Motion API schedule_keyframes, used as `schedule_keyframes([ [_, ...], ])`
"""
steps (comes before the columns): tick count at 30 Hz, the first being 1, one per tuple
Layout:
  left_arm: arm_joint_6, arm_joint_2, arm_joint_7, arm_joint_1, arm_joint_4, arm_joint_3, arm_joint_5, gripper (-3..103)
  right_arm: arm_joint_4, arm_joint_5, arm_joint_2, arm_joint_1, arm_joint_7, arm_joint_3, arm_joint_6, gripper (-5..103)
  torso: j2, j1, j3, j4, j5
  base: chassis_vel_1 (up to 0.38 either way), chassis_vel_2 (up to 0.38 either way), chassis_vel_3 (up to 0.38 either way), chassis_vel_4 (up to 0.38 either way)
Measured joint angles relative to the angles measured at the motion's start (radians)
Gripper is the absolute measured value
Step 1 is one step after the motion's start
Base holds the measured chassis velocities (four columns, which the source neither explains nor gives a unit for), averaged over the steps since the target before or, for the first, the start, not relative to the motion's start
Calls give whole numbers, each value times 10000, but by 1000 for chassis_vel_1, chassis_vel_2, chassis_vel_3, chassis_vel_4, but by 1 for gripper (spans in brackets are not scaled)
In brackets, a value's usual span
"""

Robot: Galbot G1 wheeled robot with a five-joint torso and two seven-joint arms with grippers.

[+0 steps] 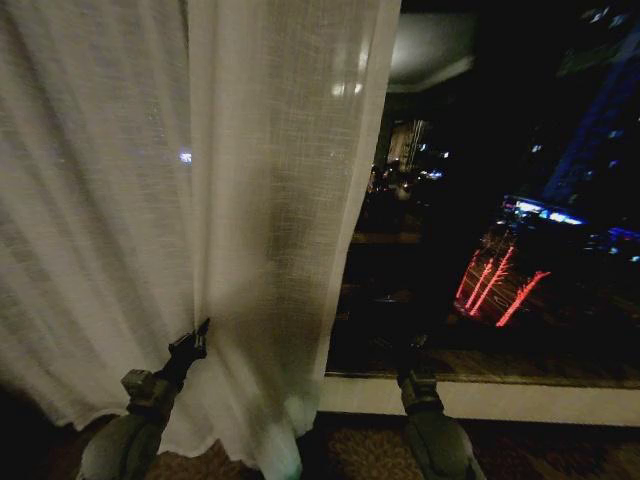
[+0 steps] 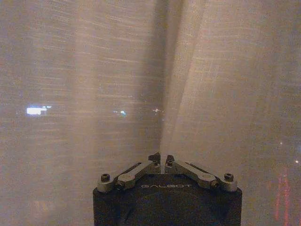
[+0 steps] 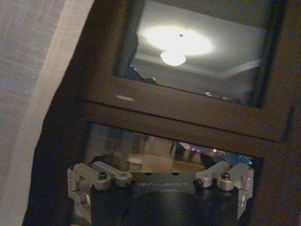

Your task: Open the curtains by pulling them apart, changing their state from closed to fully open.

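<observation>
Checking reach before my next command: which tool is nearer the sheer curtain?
Left. The left tool is shut right at the sheer curtain, at a fold low down. The right tool is open, off to the curtain's side, before the bare window.

The sheer curtains (image 1: 200, 200) hang bunched over the left and middle of the head view, their edge falling beside the dark window (image 1: 500, 200); the left gripper (image 1: 190, 345) reaches up into a fold low in the fabric; the right gripper (image 1: 412, 372) is raised before the sill (image 1: 520, 398), apart from the cloth.
</observation>
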Motion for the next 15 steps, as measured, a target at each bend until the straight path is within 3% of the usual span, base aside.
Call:
schedule_keyframes([
  [15, -41, -116, 2, 216, -403, -11, 1, 0, 116, -14, -55, -56, -6, -33, 0, 100, 0, 0, 0, -2, 4, 353, 352, -357, -349],
])
